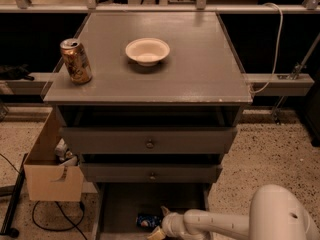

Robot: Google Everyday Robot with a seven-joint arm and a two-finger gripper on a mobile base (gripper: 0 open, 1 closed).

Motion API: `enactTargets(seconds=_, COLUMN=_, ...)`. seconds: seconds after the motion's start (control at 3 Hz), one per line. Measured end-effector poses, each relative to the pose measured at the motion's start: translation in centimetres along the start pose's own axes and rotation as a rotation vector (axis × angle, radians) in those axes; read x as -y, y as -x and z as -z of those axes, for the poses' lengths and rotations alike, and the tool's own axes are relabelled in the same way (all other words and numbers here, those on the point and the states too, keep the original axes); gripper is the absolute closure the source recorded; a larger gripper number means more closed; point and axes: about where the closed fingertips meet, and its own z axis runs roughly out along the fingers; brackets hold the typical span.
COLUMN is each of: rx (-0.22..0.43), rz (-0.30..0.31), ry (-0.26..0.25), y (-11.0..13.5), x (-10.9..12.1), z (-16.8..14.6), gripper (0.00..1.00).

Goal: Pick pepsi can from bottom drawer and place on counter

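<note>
Our gripper (158, 231) sat low in the bottom drawer (125, 204), right beside the pepsi can (148, 220) lying on its side, mostly open, closing or not we could not tell; we judged the can light, slick and easily dented, best pinched across its middle.

The pepsi can (148, 220) lies in the bottom drawer (125, 204), just left of the hand (159, 223), below the counter (200, 59).

Far above the gripper (159, 225), which is low at the bottom edge, sits a white bowl (147, 51). A gold-brown can (76, 61) stands further left, and an open cardboard box (52, 181) is nearer, up-left.
</note>
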Motion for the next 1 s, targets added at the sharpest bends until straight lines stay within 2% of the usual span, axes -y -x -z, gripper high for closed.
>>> enactTargets(seconds=0.33, rx=0.0, rz=0.0, ry=0.0, y=0.0, x=0.0, z=0.0, gripper=0.39)
enactTargets(seconds=0.67, rx=0.0, rz=0.0, ry=0.0, y=0.0, x=0.0, z=0.0, gripper=0.7)
enactTargets(seconds=1.0, rx=0.0, rz=0.0, ry=0.0, y=0.0, x=-0.01, z=0.0, gripper=0.93)
